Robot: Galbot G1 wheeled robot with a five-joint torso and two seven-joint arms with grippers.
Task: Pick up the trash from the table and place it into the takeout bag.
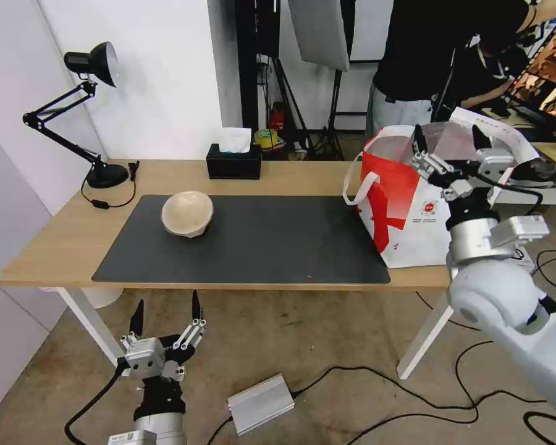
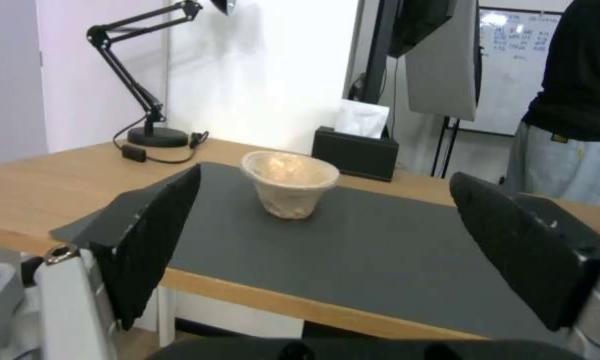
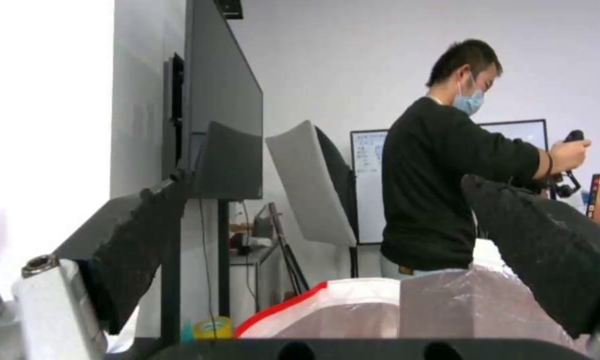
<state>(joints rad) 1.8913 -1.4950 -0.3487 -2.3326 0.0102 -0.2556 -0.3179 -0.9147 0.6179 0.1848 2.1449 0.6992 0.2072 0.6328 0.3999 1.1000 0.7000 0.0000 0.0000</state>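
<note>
Right tool [image 1: 448,141]: spread wide and holding nothing, poised over the open mouth of the takeout bag [image 1: 408,210]
Left tool [image 1: 165,315]: also spread wide and bare, hanging low in front of the counter's near edge, touching nothing
Beige paper bowl [image 1: 187,213]: on the dark mat [image 1: 259,247], toward its far left corner
Takeout bag: upright at the counter's [image 1: 55,241] right end, just beside the mat's right edge
</note>
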